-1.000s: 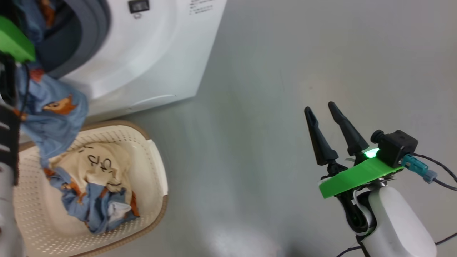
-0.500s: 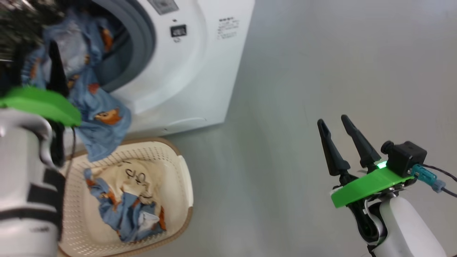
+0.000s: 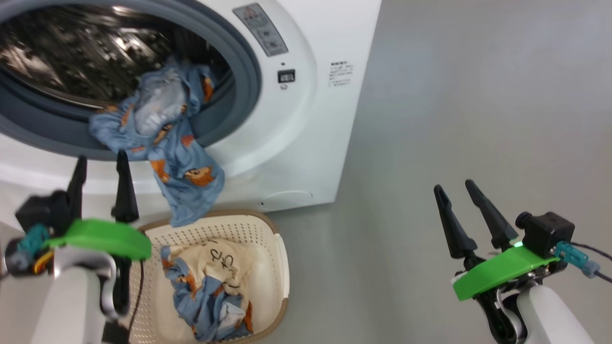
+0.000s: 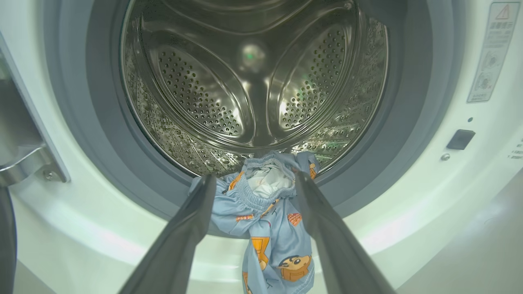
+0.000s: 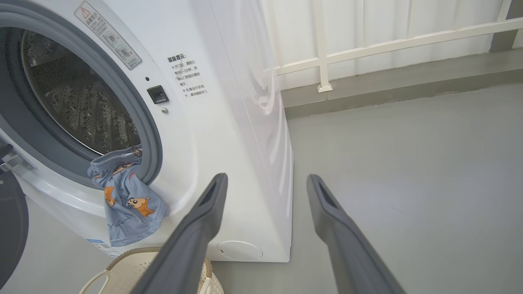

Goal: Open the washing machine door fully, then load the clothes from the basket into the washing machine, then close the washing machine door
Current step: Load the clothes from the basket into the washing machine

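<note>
A light blue garment with orange-brown cartoon prints [image 3: 162, 138] hangs half out of the big white front-loading washing machine [image 3: 306, 119]. Its gathered end lies on the lower lip of the steel perforated drum [image 4: 253, 81]. The rest drapes over the grey rubber seal [image 3: 244, 71] and down the white front panel, and its lowest corner comes close to the back rim of the basket below.

The large round door with a glossy black rim [image 5: 12, 228] stands swung open on the machine's left, where a metal hinge [image 4: 24, 163] is fixed. Only the door's edge can be seen.

The small rectangular cream plastic basket with perforated sides and a brown woven-look rim [image 3: 277, 248] sits on the grey floor [image 3: 430, 95], right at the foot of the machine under the opening. In it lie a crumpled heap of light blue printed fabric [image 3: 205, 296] and a cream cloth with dark writing [image 3: 224, 258], which touch each other.

The left tool [image 3: 102, 157] hovers before the lower seal, just beside the hanging garment. Its two dark fingers are spread apart and hold nothing. In the left wrist view the garment shows between them.

The right tool [image 3: 453, 186] is well apart from the machine, over bare floor to its right, also spread wide and empty. Beyond it, white railing [image 5: 367, 45] lines the floor's far edge.
</note>
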Controlling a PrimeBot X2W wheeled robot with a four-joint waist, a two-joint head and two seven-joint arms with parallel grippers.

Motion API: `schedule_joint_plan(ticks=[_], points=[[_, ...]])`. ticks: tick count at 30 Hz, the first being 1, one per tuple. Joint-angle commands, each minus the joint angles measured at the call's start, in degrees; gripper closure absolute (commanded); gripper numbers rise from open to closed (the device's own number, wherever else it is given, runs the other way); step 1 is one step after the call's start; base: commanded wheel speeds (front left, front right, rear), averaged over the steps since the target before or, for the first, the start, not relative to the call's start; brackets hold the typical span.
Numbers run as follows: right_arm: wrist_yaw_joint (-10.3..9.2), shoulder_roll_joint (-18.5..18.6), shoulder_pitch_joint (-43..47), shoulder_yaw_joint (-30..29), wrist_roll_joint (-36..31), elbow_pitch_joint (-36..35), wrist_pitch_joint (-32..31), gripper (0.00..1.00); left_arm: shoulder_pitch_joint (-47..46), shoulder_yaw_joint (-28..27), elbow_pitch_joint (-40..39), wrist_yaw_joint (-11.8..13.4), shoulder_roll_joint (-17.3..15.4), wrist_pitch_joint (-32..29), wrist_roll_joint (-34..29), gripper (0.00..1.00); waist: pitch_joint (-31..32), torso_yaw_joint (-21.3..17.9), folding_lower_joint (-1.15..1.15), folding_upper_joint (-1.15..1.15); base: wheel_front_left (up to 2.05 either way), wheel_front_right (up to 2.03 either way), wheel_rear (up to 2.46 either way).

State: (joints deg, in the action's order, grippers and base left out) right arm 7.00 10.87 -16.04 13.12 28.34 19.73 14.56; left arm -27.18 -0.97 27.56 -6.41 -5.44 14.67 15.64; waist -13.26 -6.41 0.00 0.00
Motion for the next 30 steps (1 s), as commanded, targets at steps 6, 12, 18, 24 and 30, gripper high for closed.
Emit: schedule_joint_plan(ticks=[6,12,18,24,30], points=[[0.48,0.7,1.8,0.7,-0.4,-1.2,0.4,0.0,6.3,-3.2,-6.7,-0.3,-0.7,0.3,-1.1,0.0,3.8,1.8,0.0,0.0,0.0,0.0,0.0],[0.48,1.3,3.4,-0.2,-0.4,-1.5,0.4,0.0,12.9,-4.0,-11.8,-0.2,0.8,0.3,-2.2,0.0,5.2,2.0,0.0,0.0,0.0,0.0,0.0],[0.48,1.7,4.0,-0.3,-0.5,-1.6,0.4,0.0,15.4,-3.9,-12.7,-0.2,1.8,0.3,-2.1,0.0,5.9,2.1,0.0,0.0,0.0,0.0,0.0],[0.48,1.9,4.2,-0.1,-0.5,-1.6,0.4,0.0,16.1,-3.6,-12.0,-0.3,2.2,0.3,-1.8,0.0,6.2,2.0,0.0,0.0,0.0,0.0,0.0],[0.48,2.2,4.0,-0.1,-0.5,-1.8,0.4,0.0,14.6,-2.8,-8.9,-0.5,2.3,0.3,-1.2,0.0,5.2,1.8,0.0,0.0,0.0,0.0,0.0]])
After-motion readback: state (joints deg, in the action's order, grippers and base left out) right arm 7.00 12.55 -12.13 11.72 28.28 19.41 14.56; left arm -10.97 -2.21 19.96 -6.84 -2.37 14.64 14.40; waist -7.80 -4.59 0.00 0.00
